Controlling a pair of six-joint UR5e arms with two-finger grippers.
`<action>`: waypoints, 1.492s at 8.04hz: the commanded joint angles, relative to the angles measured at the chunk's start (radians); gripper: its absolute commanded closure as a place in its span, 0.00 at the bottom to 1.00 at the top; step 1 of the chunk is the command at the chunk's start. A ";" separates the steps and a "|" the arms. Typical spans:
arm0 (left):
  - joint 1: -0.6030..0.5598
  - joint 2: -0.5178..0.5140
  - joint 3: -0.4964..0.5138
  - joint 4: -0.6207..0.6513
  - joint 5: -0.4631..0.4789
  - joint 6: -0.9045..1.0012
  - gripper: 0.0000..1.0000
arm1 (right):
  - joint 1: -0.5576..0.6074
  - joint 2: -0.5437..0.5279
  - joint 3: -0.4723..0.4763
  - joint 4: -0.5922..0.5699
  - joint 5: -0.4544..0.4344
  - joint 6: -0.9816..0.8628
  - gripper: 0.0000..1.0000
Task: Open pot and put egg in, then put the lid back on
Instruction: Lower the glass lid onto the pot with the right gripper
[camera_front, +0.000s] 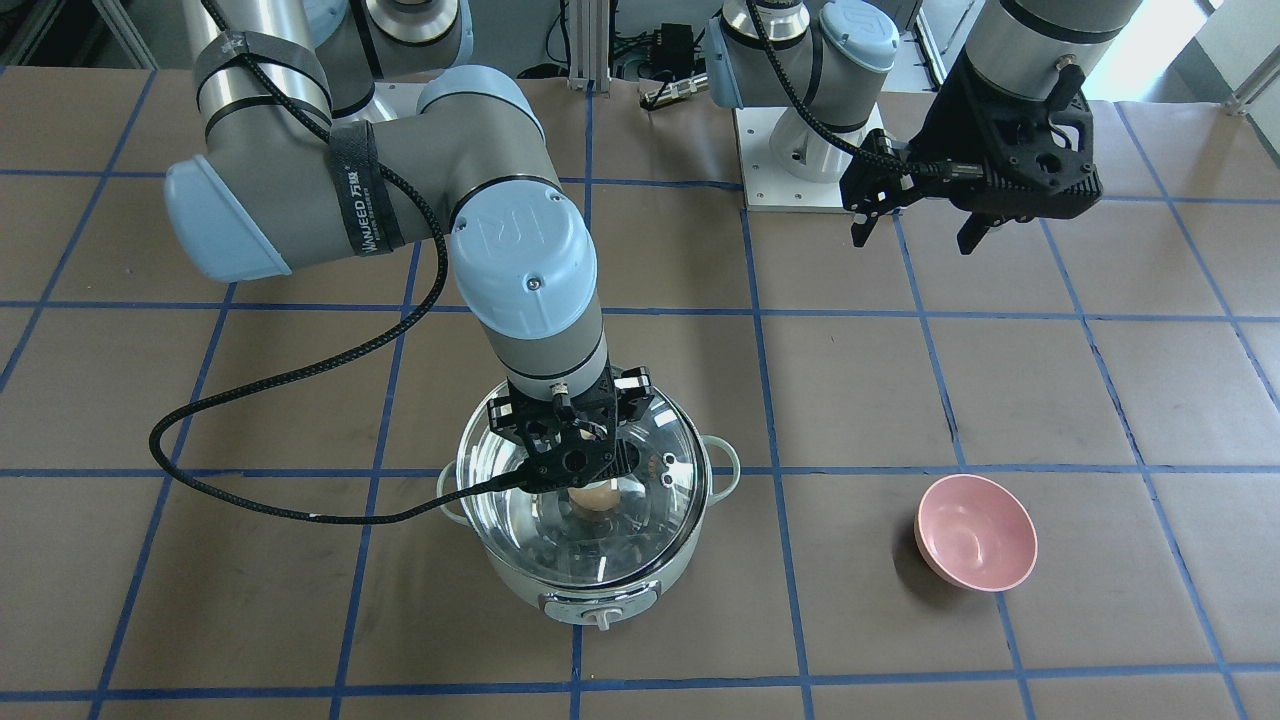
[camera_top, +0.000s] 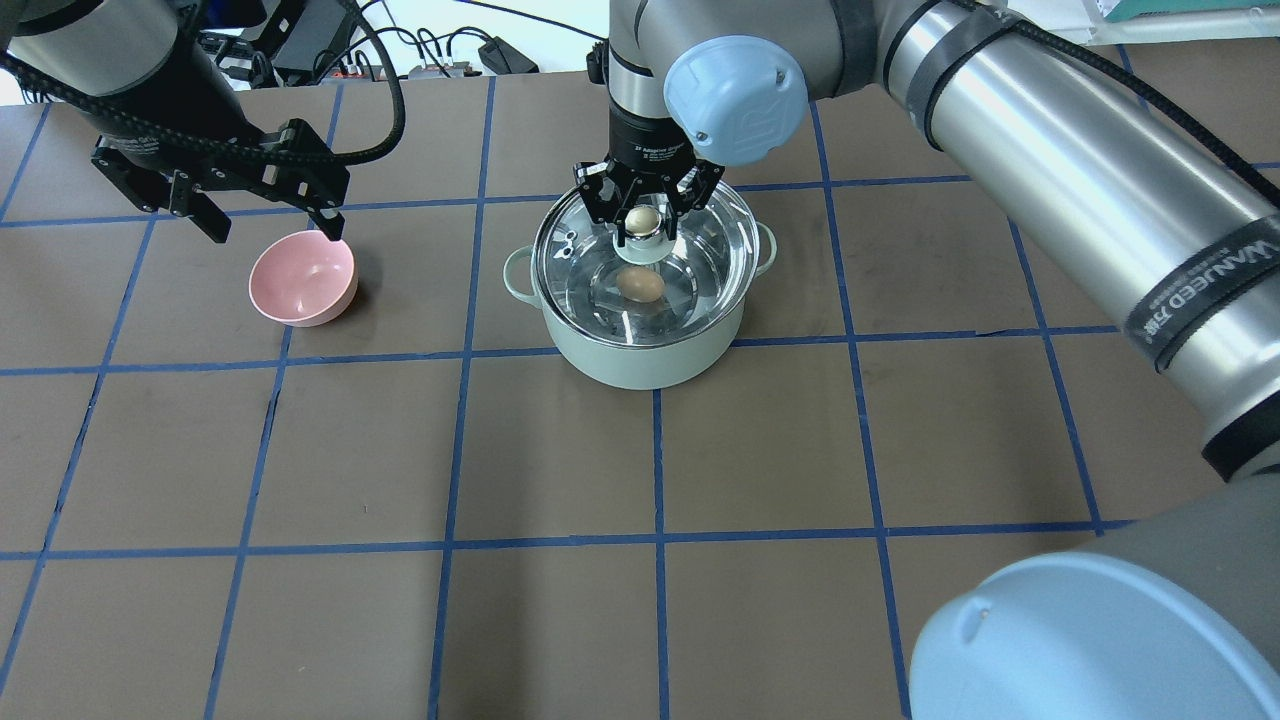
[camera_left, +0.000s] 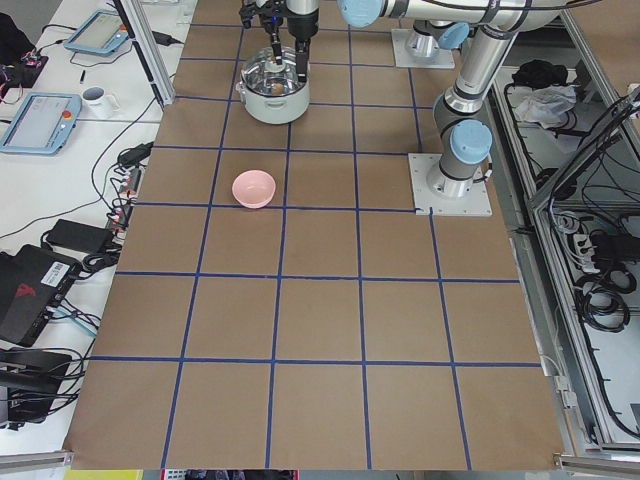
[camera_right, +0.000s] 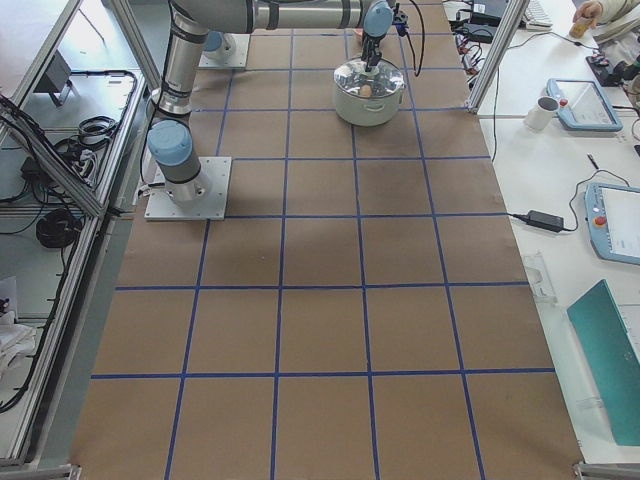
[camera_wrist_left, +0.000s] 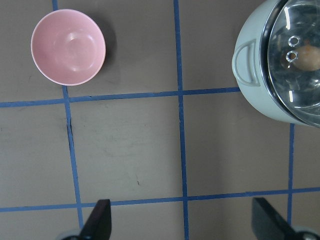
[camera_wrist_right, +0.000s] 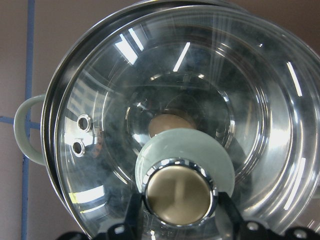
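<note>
The mint-green pot (camera_top: 640, 362) stands mid-table, its control knob facing away from me. The tan egg (camera_top: 640, 285) lies on its steel bottom and shows through the glass in the right wrist view (camera_wrist_right: 167, 125). The clear glass lid (camera_top: 705, 250) sits at the pot's rim, slightly off-centre; I cannot tell if it rests on the rim. My right gripper (camera_top: 641, 222) comes straight down on the lid's beige knob (camera_wrist_right: 176, 195), with a finger against each side. My left gripper (camera_top: 272, 218) hangs open and empty above bare table, off to the side of the pink bowl (camera_top: 302, 278).
The pink bowl (camera_front: 976, 533) sits empty on the brown paper, about one grid square from the pot on my left. The right arm's cable (camera_front: 300, 500) loops low beside the pot. Blue tape lines mark the table.
</note>
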 joint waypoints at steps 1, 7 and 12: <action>-0.001 0.004 0.000 -0.005 0.007 -0.001 0.00 | 0.000 0.003 -0.009 -0.006 -0.001 0.000 0.44; -0.001 0.002 0.000 -0.004 -0.002 -0.005 0.00 | 0.000 0.011 -0.007 -0.024 0.022 0.003 0.52; -0.001 0.002 0.000 -0.004 -0.002 -0.006 0.00 | -0.001 0.011 0.005 -0.027 0.068 0.020 0.42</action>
